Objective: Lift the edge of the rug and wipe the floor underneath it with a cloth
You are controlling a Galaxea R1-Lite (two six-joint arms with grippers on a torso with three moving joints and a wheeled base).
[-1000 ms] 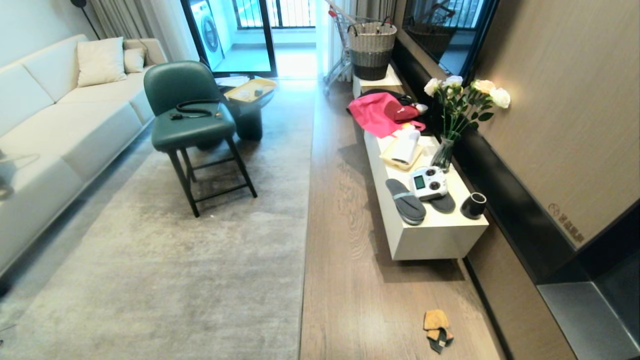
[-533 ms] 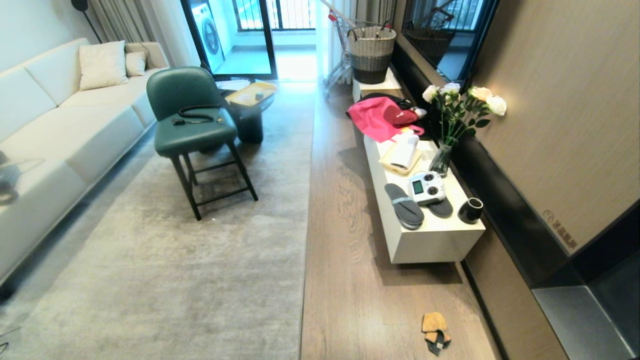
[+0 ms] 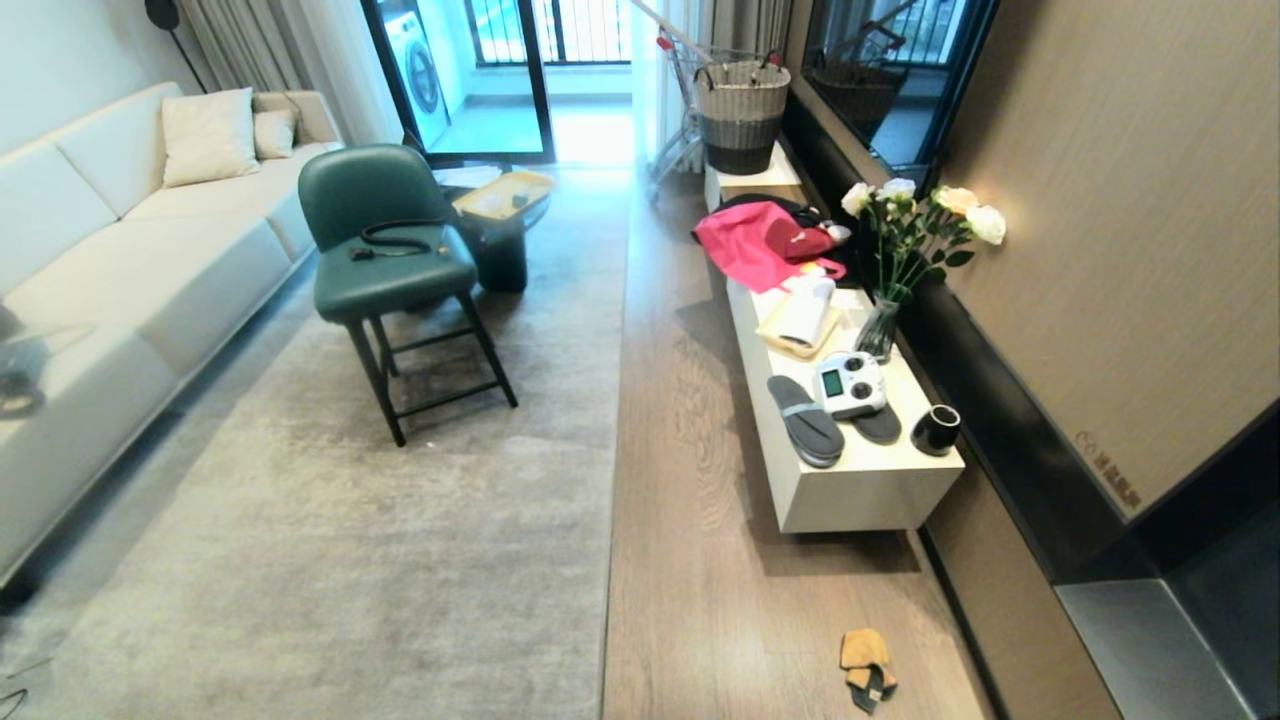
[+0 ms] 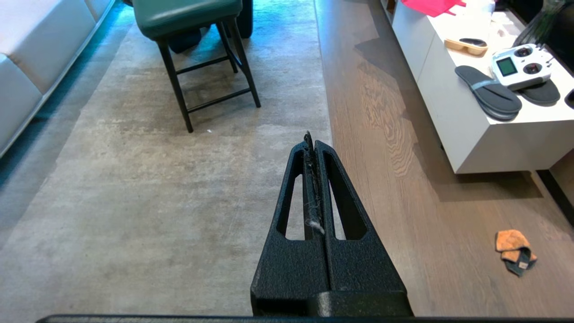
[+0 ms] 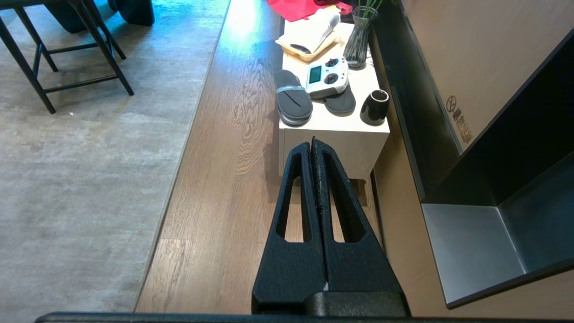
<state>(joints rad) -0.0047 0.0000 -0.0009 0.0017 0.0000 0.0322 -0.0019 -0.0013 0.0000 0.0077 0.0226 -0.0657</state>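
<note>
Both arms are hanging parked, out of the head view, and nothing of the task is begun yet. The left gripper (image 4: 314, 142) is pinched fully together with nothing between its fingers but a bit of lint, and it is pointing out over the rug, just beside the rug edge (image 3: 612, 480). The right gripper (image 5: 313, 144) is pressed together the same way and empty, pointing over the bare floor (image 3: 700, 560) toward the end of the white cabinet (image 3: 870, 495).

The cloth (image 3: 866, 668) is lying crumpled on the floor, in the strip between the rug and the wall, nearer than the cabinet's end and well apart from the rug edge. In the left wrist view the cloth (image 4: 515, 251) is sitting far off to the cabinet side; the right wrist view is not showing it at all, so it may be lying under that arm.

The rug edge is running straight away from the robot, down the room. So, as I judge it, the cloth is on the right arm's side and the rug edge on the left's, and both arms would need to be reaching down low first
</note>
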